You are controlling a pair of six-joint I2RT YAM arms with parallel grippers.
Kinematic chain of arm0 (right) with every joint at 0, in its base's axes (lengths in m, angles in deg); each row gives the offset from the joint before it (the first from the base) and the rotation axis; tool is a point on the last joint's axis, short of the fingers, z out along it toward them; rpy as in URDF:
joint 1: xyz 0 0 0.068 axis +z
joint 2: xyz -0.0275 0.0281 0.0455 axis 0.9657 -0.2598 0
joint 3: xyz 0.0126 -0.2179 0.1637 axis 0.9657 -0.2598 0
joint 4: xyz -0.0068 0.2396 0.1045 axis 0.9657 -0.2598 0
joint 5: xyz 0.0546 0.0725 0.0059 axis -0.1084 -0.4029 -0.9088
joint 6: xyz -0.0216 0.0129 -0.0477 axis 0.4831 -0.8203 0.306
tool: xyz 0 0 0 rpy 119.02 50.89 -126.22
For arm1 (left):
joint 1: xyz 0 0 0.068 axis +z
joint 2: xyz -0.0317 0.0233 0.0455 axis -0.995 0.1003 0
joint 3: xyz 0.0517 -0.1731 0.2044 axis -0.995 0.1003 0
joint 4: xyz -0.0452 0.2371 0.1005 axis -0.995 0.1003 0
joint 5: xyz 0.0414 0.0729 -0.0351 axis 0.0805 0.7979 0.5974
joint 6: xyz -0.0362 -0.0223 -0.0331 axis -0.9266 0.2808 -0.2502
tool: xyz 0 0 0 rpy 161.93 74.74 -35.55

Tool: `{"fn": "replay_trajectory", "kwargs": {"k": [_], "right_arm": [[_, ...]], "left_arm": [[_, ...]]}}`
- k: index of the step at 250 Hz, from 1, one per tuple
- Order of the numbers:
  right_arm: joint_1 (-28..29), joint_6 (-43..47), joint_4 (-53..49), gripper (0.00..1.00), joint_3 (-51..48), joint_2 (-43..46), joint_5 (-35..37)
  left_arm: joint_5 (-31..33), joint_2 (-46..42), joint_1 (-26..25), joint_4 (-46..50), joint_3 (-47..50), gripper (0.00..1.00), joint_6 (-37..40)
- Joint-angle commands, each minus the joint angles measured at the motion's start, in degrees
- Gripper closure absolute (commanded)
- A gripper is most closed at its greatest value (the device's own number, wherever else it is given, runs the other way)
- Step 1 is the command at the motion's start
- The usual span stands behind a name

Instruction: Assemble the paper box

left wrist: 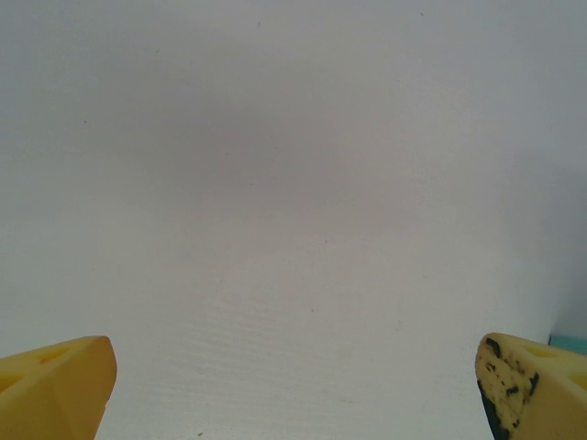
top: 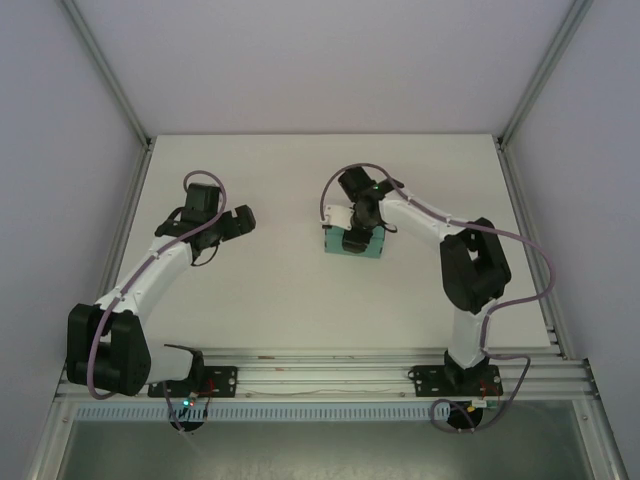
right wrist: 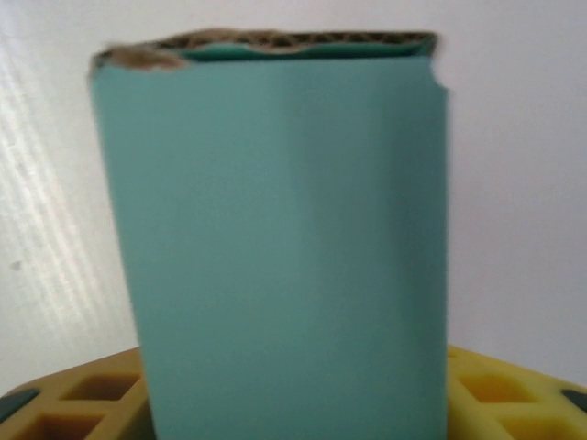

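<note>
The paper box point(top: 331, 244) is a small teal-green card box. It sits a little right of the middle of the white surface point(top: 270, 170), directly under the tip of the right arm.

The right end effector point(top: 357, 240) comes down onto the box from above, and its dark body covers the middle of the box in the overhead view. In the right wrist view the box point(right wrist: 284, 257) stands tall between the two yellow fingers point(right wrist: 83, 408). One finger is against each side, so the right end effector point(right wrist: 293, 417) is closed onto the box, open no wider than the box itself. The far end of the box shows a raw brown corrugated edge point(right wrist: 275, 41), slightly ragged at its left corner. The teal face turned to the camera is plain and smooth.

The left end effector point(top: 238, 221) is over bare surface, well to the left of the box and apart from it. In the left wrist view its yellow fingertips point(left wrist: 55, 390) are at opposite lower corners. The left end effector point(left wrist: 293, 390) is spread wide with nothing between the fingers, only white surface point(left wrist: 293, 183) beyond. The right-hand fingertip has dark scuff marks. A thin sliver of teal point(left wrist: 570, 341) shows at the right edge of that view.
</note>
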Motion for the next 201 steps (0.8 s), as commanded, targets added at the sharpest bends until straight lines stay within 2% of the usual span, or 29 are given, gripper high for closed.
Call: {"fn": "replay_trajectory", "kwargs": {"k": [1,14,26,59,101,113,139,155,201], "right_arm": [[1.7,-0.3,9.9,0.53,-3.3,2.3,8.2],[2.9,0.7,15.1,0.60,-5.3,3.2,12.5],[4.1,2.3,19.7,0.62,-7.2,3.7,16.4],[7.3,6.4,28.4,0.59,-9.9,3.1,22.8],[10.6,6.6,31.3,0.53,-11.9,1.9,23.6],[11.4,6.5,32.2,0.48,-13.2,2.1,23.5],[12.7,4.2,30.7,0.24,-15.4,3.7,22.5],[13.4,1.6,27.5,0.15,-15.8,5.1,21.0],[14.5,-4.9,16.4,0.08,-15.4,10.2,14.8]], "left_arm": [[1.5,-2.2,0.5,1.8,0.6,0.00,-0.1],[2.4,-3.0,0.5,2.0,0.9,0.00,0.1],[3.0,-3.7,0.5,2.1,1.3,0.00,0.2],[3.4,-5.1,0.5,2.2,2.4,0.00,0.4],[3.3,-6.3,0.5,2.3,3.7,0.00,0.4],[3.3,-6.6,0.5,2.5,4.0,0.00,0.5],[3.4,-7.1,0.5,2.6,4.3,0.00,0.4],[3.2,-7.2,0.5,2.6,4.2,0.00,0.5],[2.3,-7.5,0.5,2.7,3.7,0.00,1.1]]}}
